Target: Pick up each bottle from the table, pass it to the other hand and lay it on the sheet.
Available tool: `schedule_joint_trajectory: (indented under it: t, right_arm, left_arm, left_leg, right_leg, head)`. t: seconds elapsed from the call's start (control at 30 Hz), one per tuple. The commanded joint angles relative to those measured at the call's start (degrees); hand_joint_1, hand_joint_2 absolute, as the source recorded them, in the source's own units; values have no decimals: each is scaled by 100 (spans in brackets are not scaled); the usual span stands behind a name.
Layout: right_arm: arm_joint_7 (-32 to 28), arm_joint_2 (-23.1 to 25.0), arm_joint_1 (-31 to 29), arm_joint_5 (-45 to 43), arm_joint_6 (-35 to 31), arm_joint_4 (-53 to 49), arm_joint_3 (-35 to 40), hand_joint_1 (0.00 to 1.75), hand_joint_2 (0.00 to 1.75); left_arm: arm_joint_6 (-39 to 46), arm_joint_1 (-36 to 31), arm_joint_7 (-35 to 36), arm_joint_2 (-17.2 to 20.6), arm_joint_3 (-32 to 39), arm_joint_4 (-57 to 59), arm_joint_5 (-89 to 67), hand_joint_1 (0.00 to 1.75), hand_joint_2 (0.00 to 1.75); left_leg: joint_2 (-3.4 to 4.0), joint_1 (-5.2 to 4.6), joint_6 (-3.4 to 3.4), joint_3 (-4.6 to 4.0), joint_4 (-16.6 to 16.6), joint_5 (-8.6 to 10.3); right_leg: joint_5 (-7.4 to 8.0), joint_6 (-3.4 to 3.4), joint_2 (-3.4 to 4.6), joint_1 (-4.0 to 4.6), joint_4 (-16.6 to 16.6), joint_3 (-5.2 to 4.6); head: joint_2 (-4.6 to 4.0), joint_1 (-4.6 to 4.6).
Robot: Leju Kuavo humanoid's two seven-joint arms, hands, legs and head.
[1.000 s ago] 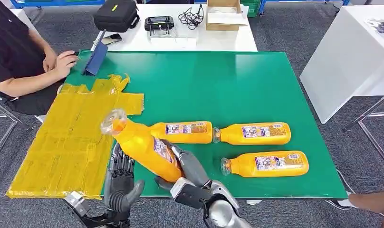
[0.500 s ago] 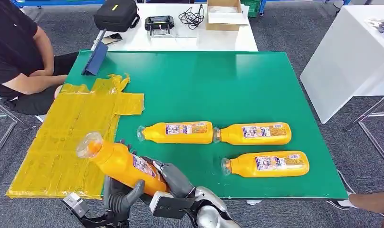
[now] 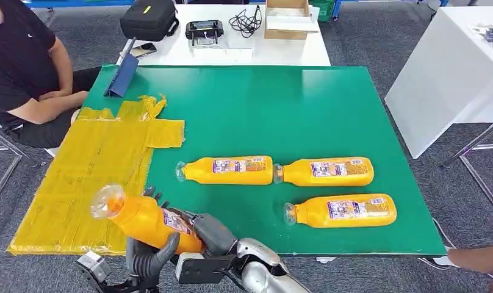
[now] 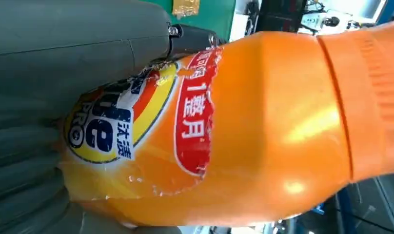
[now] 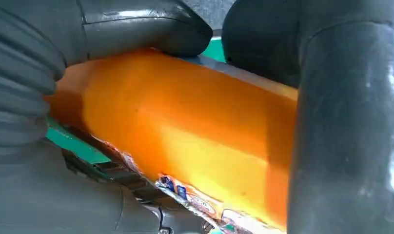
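The step in hand was the handover; the orange plastic laundry detergent bottle with the torn printed label (image 3: pixel 147 220) hung in the air at about seven o'clock of the green table top (image 3: pixel 262 110), tilted, its clear cap end pointing toward ten o'clock over the near corner of the crinkled yellow sheet (image 3: pixel 91 177). Both hands were on it: the right hand (image 3: pixel 208 233) wrapped the base end, its thumb and dark fingers (image 5: pixel 346 126) curled round the body in the right wrist view; the left hand (image 3: pixel 147 259) cupped the bottle from below, its grey thumb (image 3: pixel 169 245) laid up against the label. In the left wrist view the label lay against the grey palm; how tightly those fingers pressed I could not tell.

Three more orange detergent bottles lay on their sides on the table: two end to end near the centre (image 3: pixel 229 170) (image 3: pixel 326 171), a third (image 3: pixel 345 211) at about five o'clock, all well apart from the hands.

By my judgement the pass was midway; the next move called for the left hand to firm its hold before the right hand let go, then to carry the bottle toward nine o'clock and lay it flat on the sheet. A person in a black shirt (image 3: pixel 18 67) sat at ten o'clock.
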Motion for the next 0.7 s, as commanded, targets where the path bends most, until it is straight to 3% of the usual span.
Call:
schedule_joint_trajectory:
  t: [0.03,0.23,0.33,0.37,0.4,0.5,0.57,0.63,0.7]
  right_arm:
    - [89,-45,-102,47,-62,592,480,175,175]
    - [147,-179,-40,64,-250,312,225,175,175]
    - [130,-291,19,83,-440,-1,-40,175,175]
    - [90,-339,69,203,-818,-266,-232,175,175]
    - [131,-379,127,288,-953,-543,-381,0,175]
    - [289,-567,35,130,-954,-1276,-949,0,175]
    - [292,-659,-110,124,-992,-1528,-1338,0,175]
    - [325,-745,-467,76,-875,-1443,-1645,0,175]
    - [324,-785,-913,11,-701,-1116,-1880,0,175]
  left_arm:
    - [-4,-299,13,-18,-139,121,-107,175,175]
    - [293,-239,13,-17,-179,-265,-263,175,175]
    - [913,-207,13,147,-377,-766,-653,175,175]
    - [1630,-218,13,334,-621,-1083,-1053,175,175]
    - [2000,-214,13,512,-851,-1167,-1136,175,175]
    - [4040,-372,13,1083,-1479,-1221,-2587,175,175]
    - [5029,-465,13,1069,-1431,-967,-3854,175,175]
    - [5191,-669,318,959,-1126,-699,-4999,175,175]
    - [5282,-1081,905,1120,-888,-62,-6057,175,175]
  left_leg:
    - [-14,-4,9,20,-15,0]
    - [-17,-2,8,12,-11,0]
    - [-23,-1,8,5,-4,-1]
    - [-20,0,6,-2,-2,1]
    - [-18,1,5,-8,1,1]
    - [-28,-4,5,-11,1,4]
    - [-32,-3,8,-5,-1,4]
    - [-32,-7,10,-10,2,5]
    - [-19,-9,7,-8,-2,7]
  right_leg:
    - [-5,4,-17,-2,-12,23]
    - [-4,3,-21,-1,-10,15]
    - [-6,4,-27,1,-6,10]
    - [-4,3,-23,1,-5,2]
    - [-3,2,-21,2,-3,-4]
    - [-4,2,-31,-2,0,-7]
    - [-4,3,-35,-2,-3,0]
    - [-3,5,-34,-6,1,-3]
    - [2,5,-19,-9,0,-6]
  head:
    - [0,-2]
    - [0,-2]
    - [0,-2]
    - [0,-2]
    - [0,-2]
    - [0,-2]
    - [0,0]
    - [0,2]
    - [0,0]
